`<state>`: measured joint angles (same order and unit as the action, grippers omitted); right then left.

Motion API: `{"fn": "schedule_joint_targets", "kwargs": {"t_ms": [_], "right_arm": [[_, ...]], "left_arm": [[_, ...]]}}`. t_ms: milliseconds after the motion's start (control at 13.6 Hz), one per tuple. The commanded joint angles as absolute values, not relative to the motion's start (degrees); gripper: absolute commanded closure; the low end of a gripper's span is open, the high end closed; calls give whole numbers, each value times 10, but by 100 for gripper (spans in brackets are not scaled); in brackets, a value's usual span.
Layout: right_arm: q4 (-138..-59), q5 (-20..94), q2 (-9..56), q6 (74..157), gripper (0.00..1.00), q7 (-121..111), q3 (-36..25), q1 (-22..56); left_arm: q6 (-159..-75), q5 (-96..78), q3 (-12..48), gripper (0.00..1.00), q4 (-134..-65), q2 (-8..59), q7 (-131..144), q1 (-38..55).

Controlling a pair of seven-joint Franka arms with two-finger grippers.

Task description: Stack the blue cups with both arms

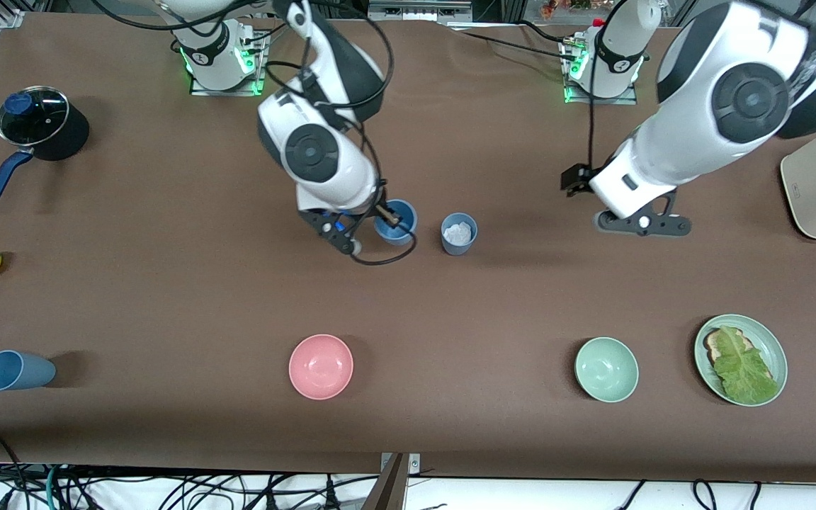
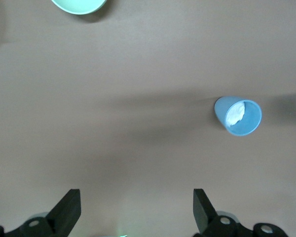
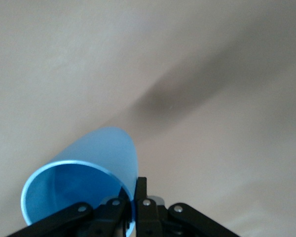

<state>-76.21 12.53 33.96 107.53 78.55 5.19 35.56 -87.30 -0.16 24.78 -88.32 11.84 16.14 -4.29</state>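
The right gripper [image 1: 388, 216], closed on the rim of the light, rigid, likely slippery bright blue cup [image 1: 397, 221], holds it beside the dull blue cup [image 1: 459, 233] mid-table, while the left gripper [image 2: 137, 207] moves, wide open and empty.

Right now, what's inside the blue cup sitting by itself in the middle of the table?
A crumpled white lump sits inside the grey-blue cup; the left wrist view shows it too. What it is, and the cup's bottom under it, can't be seen.
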Motion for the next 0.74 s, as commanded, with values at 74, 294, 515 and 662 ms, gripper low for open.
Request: {"fn": "schedule_joint_targets", "kwargs": {"t_ms": [74,294,515,662], "right_arm": [[-696,134,382,1091,100,863,47,397],[-695,135,388,1127,100,894,47,415],[-686,136,407,1166,100,905,47,427],[-674,138,422,1179,100,920,47,437]], "left_arm": [[-856,-11,253,0,-874,98,138,-52],[-860,-57,250,0,-870,97,130,-81],[-876,-66,249,0,-870,106,104,-87],[-872,-71,248,0,-870,105,66,-119]]}}
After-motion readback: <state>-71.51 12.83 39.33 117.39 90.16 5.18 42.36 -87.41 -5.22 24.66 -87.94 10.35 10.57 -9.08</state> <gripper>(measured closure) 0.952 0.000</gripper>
